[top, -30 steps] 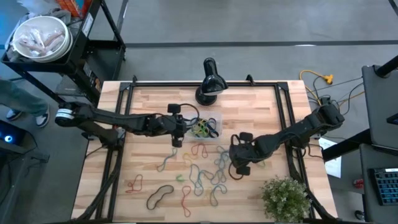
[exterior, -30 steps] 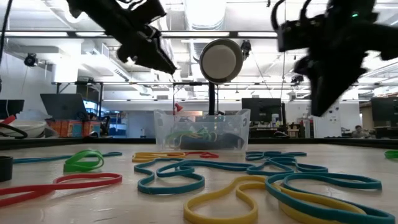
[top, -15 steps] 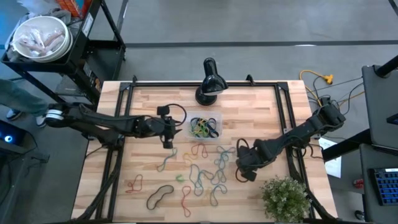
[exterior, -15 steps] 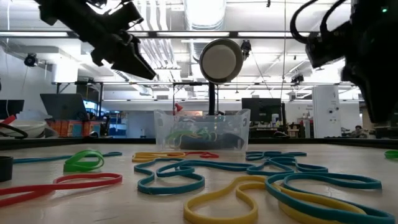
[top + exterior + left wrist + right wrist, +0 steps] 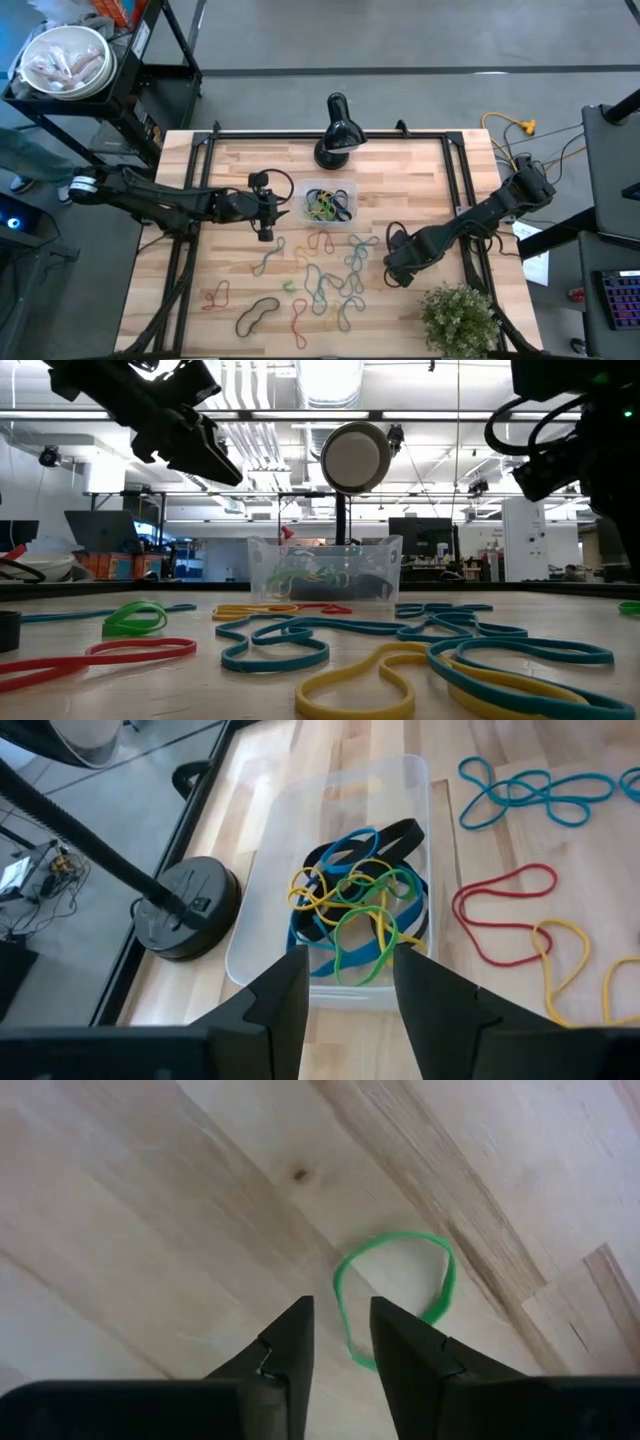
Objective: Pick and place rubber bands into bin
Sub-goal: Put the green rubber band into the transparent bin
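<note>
Seen from above, a wooden table [image 5: 420,165] held a small clear bin [image 5: 329,205] near its middle, already containing a tangle of rubber bands [image 5: 355,905] in blue, yellow, green and black. More loose bands [image 5: 330,275] in blue, red, yellow and green lay scattered on the wood in front of the bin. The left arm reached in from the table's left edge, stretched nearly flat and level, and the left gripper [image 5: 265,215] hung just beside the bin's left end, its two fingers parted with nothing between them. The right arm came in from the right edge, bent at the elbow, with the right gripper [image 5: 400,270] lowered near the right side of the scattered bands. Its fingers [image 5: 290,1345] stood a little apart, empty, pointing down at a single green band [image 5: 395,1295] lying flat on the wood. A black desk lamp [image 5: 337,130] stood at the table's far edge, and a potted plant [image 5: 460,315] sat at the near right corner.
</note>
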`<state>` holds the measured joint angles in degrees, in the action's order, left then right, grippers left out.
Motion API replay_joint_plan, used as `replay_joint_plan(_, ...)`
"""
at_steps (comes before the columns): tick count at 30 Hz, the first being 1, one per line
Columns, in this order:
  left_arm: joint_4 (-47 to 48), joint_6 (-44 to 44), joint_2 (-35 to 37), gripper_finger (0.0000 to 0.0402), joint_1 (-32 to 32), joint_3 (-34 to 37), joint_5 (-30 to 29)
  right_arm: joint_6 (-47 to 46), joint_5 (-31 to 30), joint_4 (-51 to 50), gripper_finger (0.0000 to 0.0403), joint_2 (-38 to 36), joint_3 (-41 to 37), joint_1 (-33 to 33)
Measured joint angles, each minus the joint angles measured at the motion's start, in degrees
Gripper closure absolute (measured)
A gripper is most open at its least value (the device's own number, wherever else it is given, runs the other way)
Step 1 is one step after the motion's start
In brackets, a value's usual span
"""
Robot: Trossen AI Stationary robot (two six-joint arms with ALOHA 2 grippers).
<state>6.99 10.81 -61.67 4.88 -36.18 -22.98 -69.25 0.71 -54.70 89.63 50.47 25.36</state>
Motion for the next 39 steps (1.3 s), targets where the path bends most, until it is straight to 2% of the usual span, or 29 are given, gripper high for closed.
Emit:
replay_joint_plan(7,0.0,0.0,0.0,0.0269,0.2,0.0,0.0,0.2,0.6,0.9,0.0273,0.1,-2.4,0.0)
replay_joint_plan(14,-0.5,0.0,0.0,0.0269,0.2,-0.2,0.0,3.2,1.5,8.2,0.0272,0.1,-4.8,0.0)
replay_joint_plan(30,-0.5,-1.3,0.0,0.0269,0.2,-0.3,0.0,2.6,1.9,8.4,0.0318,0.0,-6.6,0.0)
replay_joint_plan(39,-0.5,-1.4,0.0,0.0269,0.2,-0.3,0.0,3.1,3.0,8.9,0.0373,-0.1,-7.3,0.0)
